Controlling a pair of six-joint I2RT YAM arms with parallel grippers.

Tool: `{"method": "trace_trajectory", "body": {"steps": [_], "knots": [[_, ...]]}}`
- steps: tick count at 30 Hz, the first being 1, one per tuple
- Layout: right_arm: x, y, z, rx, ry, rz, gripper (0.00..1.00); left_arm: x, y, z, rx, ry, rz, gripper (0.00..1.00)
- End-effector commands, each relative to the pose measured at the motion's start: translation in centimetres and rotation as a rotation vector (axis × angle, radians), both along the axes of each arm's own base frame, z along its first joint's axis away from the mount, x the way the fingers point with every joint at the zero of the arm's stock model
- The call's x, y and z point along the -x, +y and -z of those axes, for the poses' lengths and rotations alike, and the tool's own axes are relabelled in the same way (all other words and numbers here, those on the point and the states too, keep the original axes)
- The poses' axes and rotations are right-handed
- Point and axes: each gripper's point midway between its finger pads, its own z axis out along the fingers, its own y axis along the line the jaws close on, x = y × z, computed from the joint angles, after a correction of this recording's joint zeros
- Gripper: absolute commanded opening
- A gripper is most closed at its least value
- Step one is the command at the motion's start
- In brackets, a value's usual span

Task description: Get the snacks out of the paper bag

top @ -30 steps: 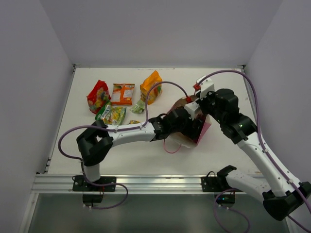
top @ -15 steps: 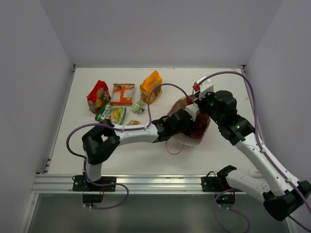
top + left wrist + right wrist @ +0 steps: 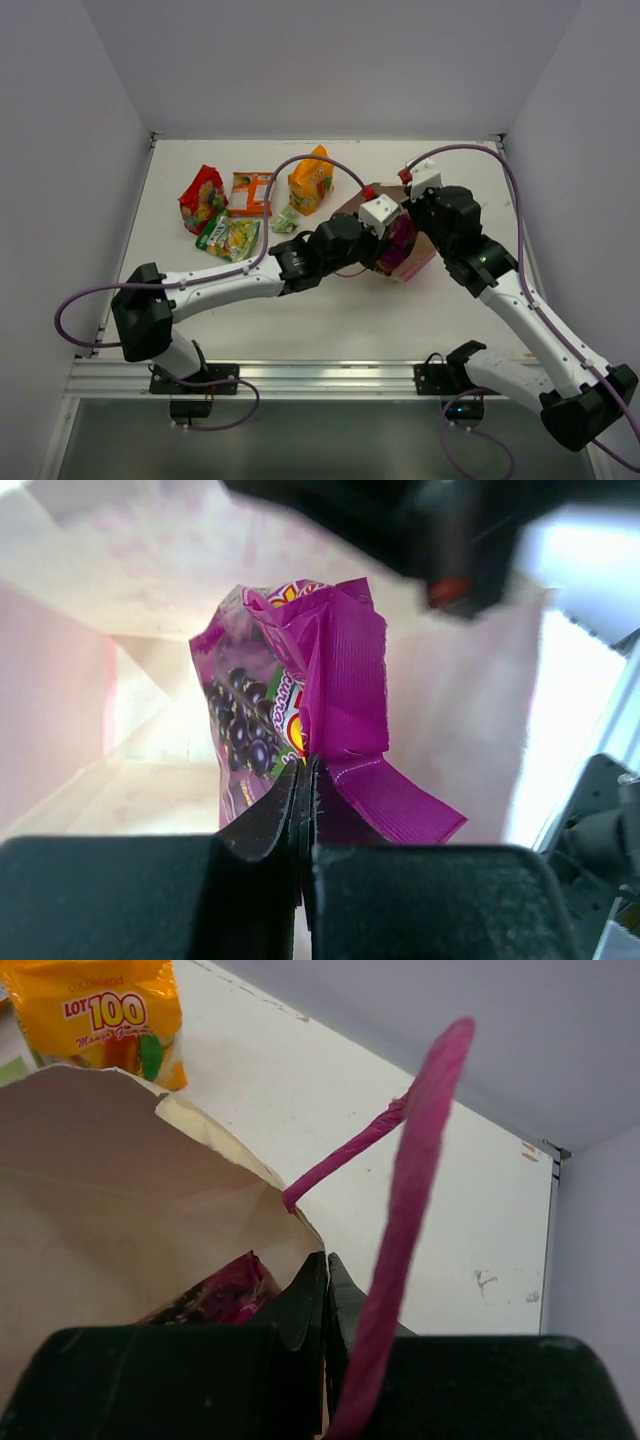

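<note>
Snacks (image 3: 240,200) lie in a bunch at the upper left of the table (image 3: 300,320). There is a red packet (image 3: 202,197), an orange packet (image 3: 252,193), a second orange packet (image 3: 311,180) and a green-yellow packet (image 3: 230,237). One more, the purple packet (image 3: 300,680), is inside the paper bag (image 3: 418,258), just right of the middle in the top view.

The left gripper (image 3: 305,775) has gone into the bag's mouth. Its two fingers are squeezed tight on the bottom edge of the purple packet, so the packet can come out with it.

The right gripper (image 3: 325,1270) is pinched tight on the top rim of the bag, just beside the pink handle (image 3: 410,1190). It likely holds there so the bag does not slide and its mouth gapes wide.

Next, the purple packet probably needs pulling out and setting near the others. A quick pull might tip the bag.
</note>
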Motion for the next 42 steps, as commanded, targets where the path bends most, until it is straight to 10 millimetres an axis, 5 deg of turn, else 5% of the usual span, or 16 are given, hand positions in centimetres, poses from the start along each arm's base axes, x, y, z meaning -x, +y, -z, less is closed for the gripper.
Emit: {"method": "trace_trajectory", "body": {"steps": [1, 5, 13, 16, 25, 29, 34, 42], "knots": [[-0.7, -1.2, 0.4, 0.036, -0.006, 0.075, 0.00, 0.1, 0.5, -9.2, 0.208, -0.150, 0.008, 0.00], [-1.1, -1.7, 1.1, 0.060, 0.008, 0.106, 0.00, 0.3, 2.2, -11.5, 0.231, -0.182, -0.026, 0.00], [-1.6, -3.3, 0.9, 0.037, 0.016, 0.168, 0.00, -0.4, 6.2, -12.9, 0.187, -0.235, -0.144, 0.00], [-1.7, -3.7, 1.2, 0.029, 0.029, 0.186, 0.00, -0.5, 8.2, -15.2, 0.210, -0.275, -0.202, 0.00], [-2.5, -4.4, 2.9, 0.001, 0.078, 0.244, 0.00, -1.1, 16.0, -27.2, 0.384, -0.474, -0.455, 0.00], [-2.6, -4.4, 3.8, -0.007, 0.104, 0.250, 0.00, -1.7, 18.0, -28.8, 0.373, -0.515, -0.535, 0.00], [-2.5, -4.7, 3.5, -0.021, 0.104, 0.274, 0.00, -3.2, 19.9, -25.2, 0.280, -0.449, -0.614, 0.00], [-2.5, -6.2, 3.3, -0.075, 0.118, 0.350, 0.00, -4.7, 19.7, -11.7, 0.052, -0.238, -0.620, 0.00]]}}
